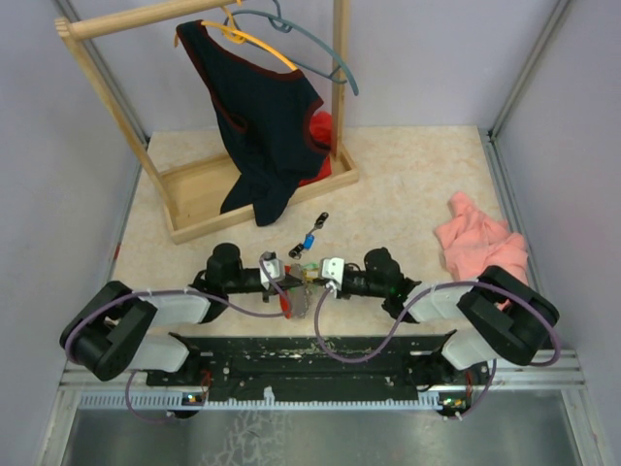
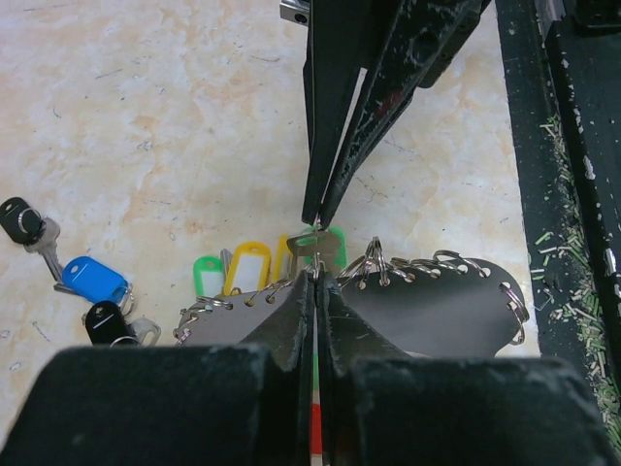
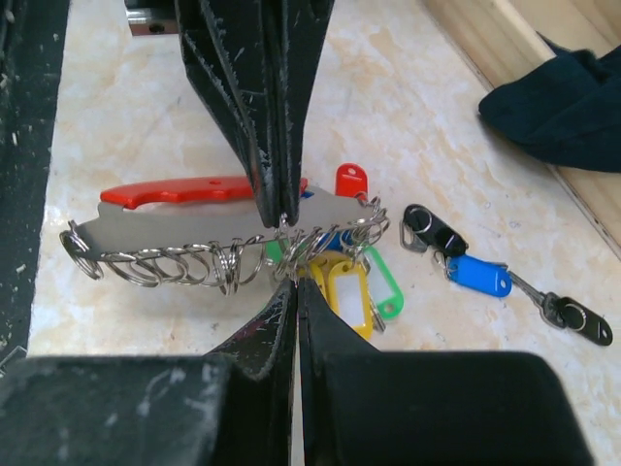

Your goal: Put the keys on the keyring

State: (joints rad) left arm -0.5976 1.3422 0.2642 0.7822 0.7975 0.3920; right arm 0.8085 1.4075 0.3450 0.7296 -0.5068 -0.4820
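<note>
Grey metal with a red grip along one side, the keyring (image 3: 175,228) hangs just above the table (image 1: 408,184) between the two arms, near the front edge. Its long axis runs from near to far, across the line that joins the arms. A row of small rings follows one long edge. Keys (image 3: 340,291) with yellow, green and red tags hang from the rings at the far end.

The left claw (image 2: 315,282) is pressed together on the edge of the keyring plate, from the left side. The right claw (image 3: 294,286) is also together, and its tips meet the ring row at the same place from the other side. I cannot tell if it pinches a ring or a key there.

Three loose keys (image 3: 480,275), one blue and two black, lie on the table beyond the keyring, toward the rack. Their line goes slanted, away and to the right, so I judge the right arm is a little nearer to them.

For containers, only the wooden tray (image 1: 199,226) under the rack counts. The tail of a dark shirt (image 1: 262,116) hangs into it, beside a red cloth (image 1: 318,131).
</note>
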